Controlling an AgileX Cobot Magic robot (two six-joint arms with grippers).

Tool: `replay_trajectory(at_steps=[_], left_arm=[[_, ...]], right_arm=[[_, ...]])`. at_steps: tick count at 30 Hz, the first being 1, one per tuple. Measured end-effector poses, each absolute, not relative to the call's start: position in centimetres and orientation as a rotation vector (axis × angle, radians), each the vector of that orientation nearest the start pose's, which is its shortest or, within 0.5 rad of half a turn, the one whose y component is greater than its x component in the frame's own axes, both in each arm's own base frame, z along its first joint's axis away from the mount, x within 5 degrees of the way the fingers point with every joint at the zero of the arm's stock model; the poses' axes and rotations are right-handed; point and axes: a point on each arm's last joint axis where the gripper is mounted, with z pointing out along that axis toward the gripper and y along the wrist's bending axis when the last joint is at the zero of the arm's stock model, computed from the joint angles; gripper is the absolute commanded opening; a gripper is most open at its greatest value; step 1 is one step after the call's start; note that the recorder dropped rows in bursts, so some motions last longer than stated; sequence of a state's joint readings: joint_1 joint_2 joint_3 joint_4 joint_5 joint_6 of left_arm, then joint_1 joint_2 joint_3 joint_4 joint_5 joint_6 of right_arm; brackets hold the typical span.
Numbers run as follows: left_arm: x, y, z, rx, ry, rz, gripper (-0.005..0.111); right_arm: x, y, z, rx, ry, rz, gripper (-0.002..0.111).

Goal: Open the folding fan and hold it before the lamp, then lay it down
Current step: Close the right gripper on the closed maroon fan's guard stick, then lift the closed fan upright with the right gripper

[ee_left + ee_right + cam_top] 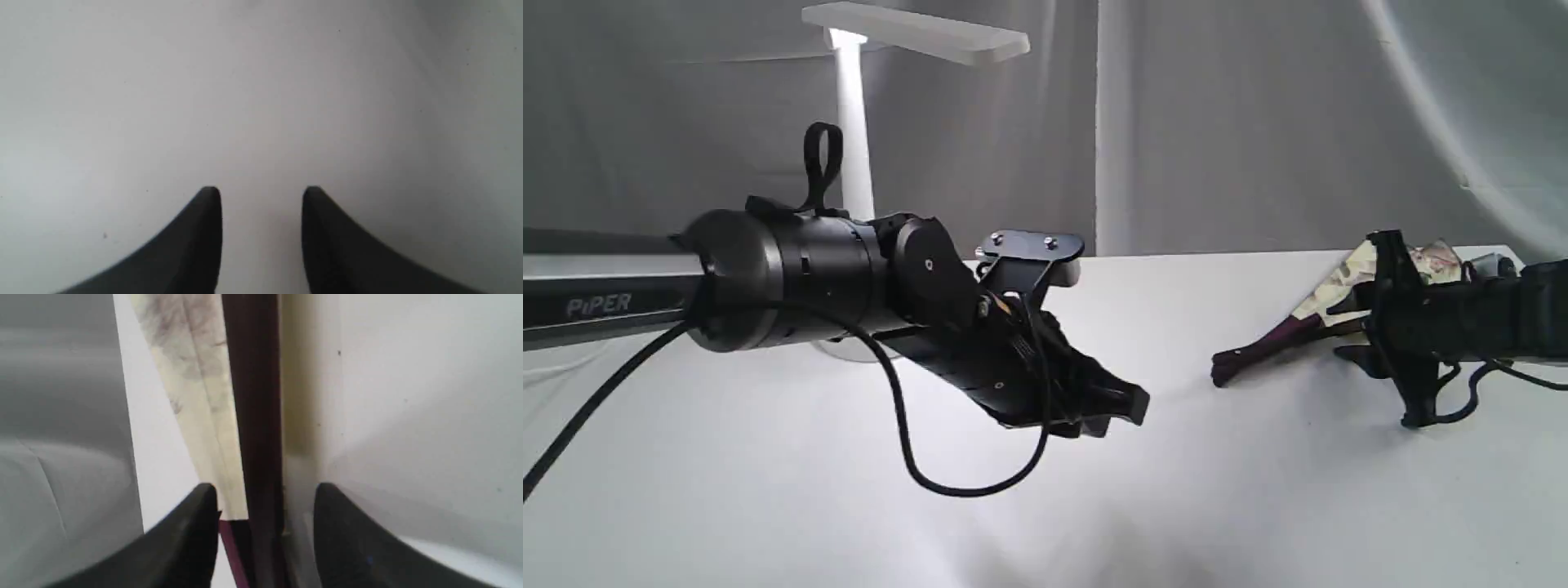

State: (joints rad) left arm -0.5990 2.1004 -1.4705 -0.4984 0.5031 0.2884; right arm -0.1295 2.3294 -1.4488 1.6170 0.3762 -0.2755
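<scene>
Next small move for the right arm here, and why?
Probably shut the right gripper on the fan: its open jaws straddle the maroon guard, and the fan lies barely spread on the table, not before the lamp. The left gripper is open and holds nothing.

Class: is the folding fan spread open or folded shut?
Partly spread: the fan shows only a narrow wedge of painted paper.
</scene>
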Motion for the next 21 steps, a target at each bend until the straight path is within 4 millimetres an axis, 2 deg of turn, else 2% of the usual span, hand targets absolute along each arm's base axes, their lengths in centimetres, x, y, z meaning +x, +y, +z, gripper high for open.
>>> replay_trajectory(at_steps=[7,21], left_arm=[[36.01,-27.13,16.23,0.666,2.546,-0.574,0.035],[36.0,-27.16,16.25,0.657,2.548,-0.583,0.035]], right_arm=[[47.62,-3.04,7.96,1.601,1.932,1.001,0.037],[47.69,-2.42,7.91,1.559,1.955,0.967,0.029]])
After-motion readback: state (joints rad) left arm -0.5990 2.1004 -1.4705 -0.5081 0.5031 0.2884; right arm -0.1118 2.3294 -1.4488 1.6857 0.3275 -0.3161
